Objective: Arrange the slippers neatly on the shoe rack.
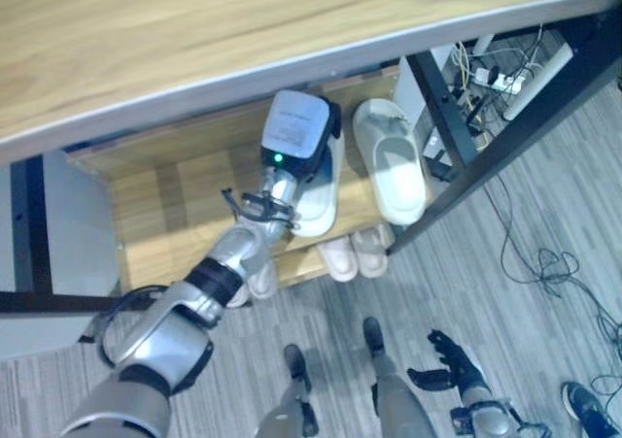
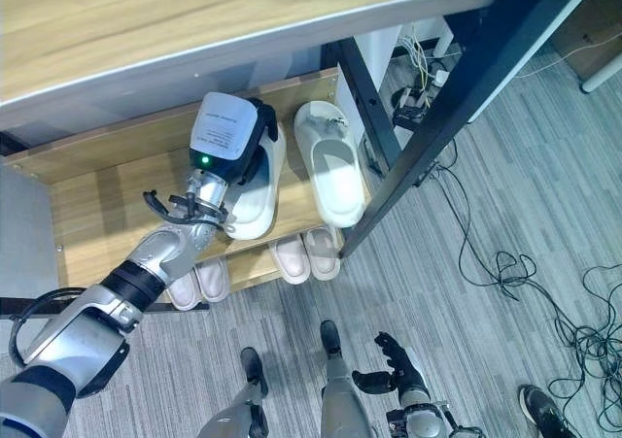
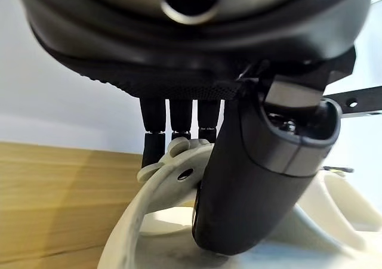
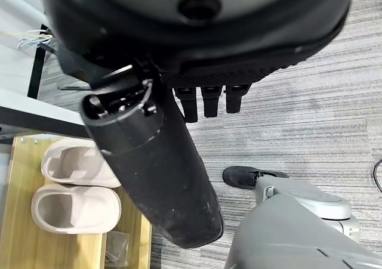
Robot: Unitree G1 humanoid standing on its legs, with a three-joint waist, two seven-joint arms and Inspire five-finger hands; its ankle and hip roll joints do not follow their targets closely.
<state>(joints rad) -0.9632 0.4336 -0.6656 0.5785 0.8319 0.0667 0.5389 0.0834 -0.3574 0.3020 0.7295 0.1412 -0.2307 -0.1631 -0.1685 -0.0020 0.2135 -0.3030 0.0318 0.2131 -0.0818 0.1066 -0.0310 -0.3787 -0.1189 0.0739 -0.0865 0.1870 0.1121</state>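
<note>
While the robot's left arm reaches up through the middle of the left eye view, its left hand [image 1: 309,145] sits on the upper shelf of the wooden shoe rack [image 1: 160,205], over one of two large white slippers. That slipper [image 1: 321,200] lies just left of centre in the frame, and the left wrist view shows the fingers [image 3: 173,126] dipping behind its strap [image 3: 173,164] while the thumb [image 3: 250,179] lies in front of it, so the hand is closed around the strap. The second white slipper [image 1: 391,161] lies just beside the first, to its right, heel end toward the lower edge of the picture, and no hand is on it. On the lower shelf, four smaller pinkish slippers can be counted in the right eye view: one pair [image 2: 199,283] at lower left of the rack, partly under the arm, and another pair [image 2: 306,255] below the second white slipper. A wooden tabletop [image 1: 243,30] fills the top of the frame above the rack. The right hand [image 1: 457,365] hangs low at the lower right of the left eye view, over the grey floor [image 1: 525,302], its fingers loosely spread and holding nothing.
</note>
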